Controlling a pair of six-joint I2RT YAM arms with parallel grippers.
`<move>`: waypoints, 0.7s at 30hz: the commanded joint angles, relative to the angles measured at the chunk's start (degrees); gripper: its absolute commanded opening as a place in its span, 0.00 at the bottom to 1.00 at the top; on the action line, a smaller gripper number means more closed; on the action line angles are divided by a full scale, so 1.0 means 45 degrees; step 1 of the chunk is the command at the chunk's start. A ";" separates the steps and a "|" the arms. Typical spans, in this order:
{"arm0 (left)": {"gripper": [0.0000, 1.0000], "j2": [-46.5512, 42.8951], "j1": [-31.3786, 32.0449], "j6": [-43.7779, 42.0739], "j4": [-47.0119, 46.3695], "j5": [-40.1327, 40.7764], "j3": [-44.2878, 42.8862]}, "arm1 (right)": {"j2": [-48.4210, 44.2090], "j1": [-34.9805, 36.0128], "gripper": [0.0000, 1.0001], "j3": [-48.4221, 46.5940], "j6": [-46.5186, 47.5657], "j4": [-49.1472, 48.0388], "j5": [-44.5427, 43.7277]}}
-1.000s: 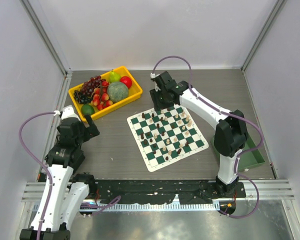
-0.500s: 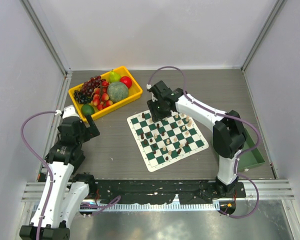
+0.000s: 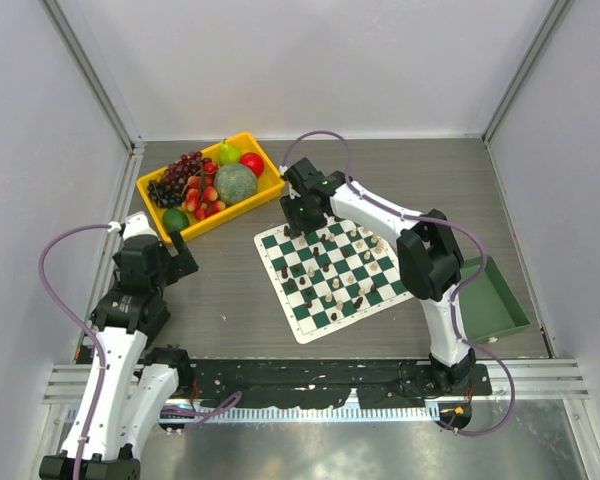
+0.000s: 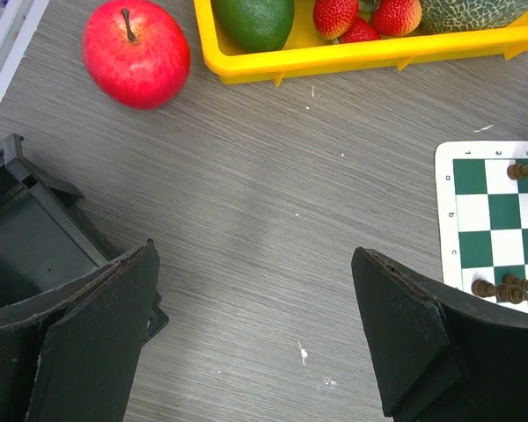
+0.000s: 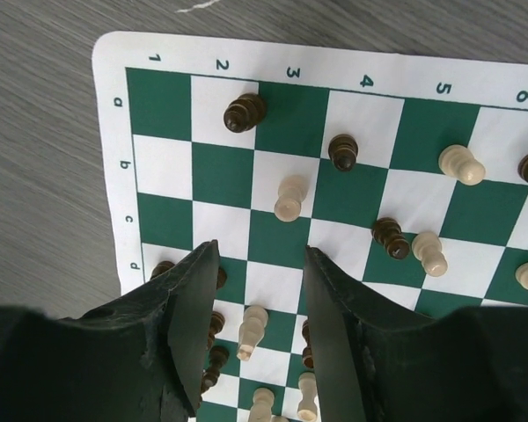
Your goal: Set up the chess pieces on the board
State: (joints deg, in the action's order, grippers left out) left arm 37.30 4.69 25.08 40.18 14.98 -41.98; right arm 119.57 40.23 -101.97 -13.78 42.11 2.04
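The green-and-white board [image 3: 302,330] lies mid-table with dark and cream chess pieces [image 3: 332,272] scattered over it, some upright and some toppled. My right gripper [image 3: 298,215] hovers over the board's far left corner. In the right wrist view it [image 5: 260,251] is open above rows c and d of the board [image 5: 163,104], holding nothing. A cream piece [image 5: 289,198] stands just ahead of the fingertips, and a dark piece [image 5: 245,112] stands further on. Another cream piece [image 5: 252,332] lies on the board under the gap. My left gripper [image 4: 253,255] is open over bare table, left of the board [image 4: 446,202].
A yellow tray [image 3: 270,180] of fruit sits at the back left, close to the board's far corner. A red apple [image 4: 135,53] lies loose on the table beside the yellow tray [image 4: 334,61]. A plain green tray [image 3: 500,310] stands at the right edge.
My right arm has swung left along the board's far edge to its far left corner, still open. The left arm has not moved.
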 commanded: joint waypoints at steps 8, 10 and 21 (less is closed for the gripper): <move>0.99 0.0266 -0.0065 0.0129 -0.0180 0.0147 -0.0125 | 0.0596 0.0143 0.48 -0.0678 -0.0238 0.0096 -0.0298; 0.99 0.0324 -0.0065 0.0110 -0.0219 0.0127 -0.0106 | 0.0753 0.0181 0.47 -0.0795 -0.0258 0.0096 -0.0298; 0.99 0.0363 -0.0046 0.0130 -0.0180 0.0147 -0.0047 | 0.1281 0.0220 0.44 -0.1285 -0.0297 0.0252 -0.0981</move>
State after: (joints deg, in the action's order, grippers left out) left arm 38.89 4.69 25.26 40.16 15.00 -41.98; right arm 125.19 40.82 -104.97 -14.33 42.65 0.71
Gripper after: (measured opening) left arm 0.991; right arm 0.445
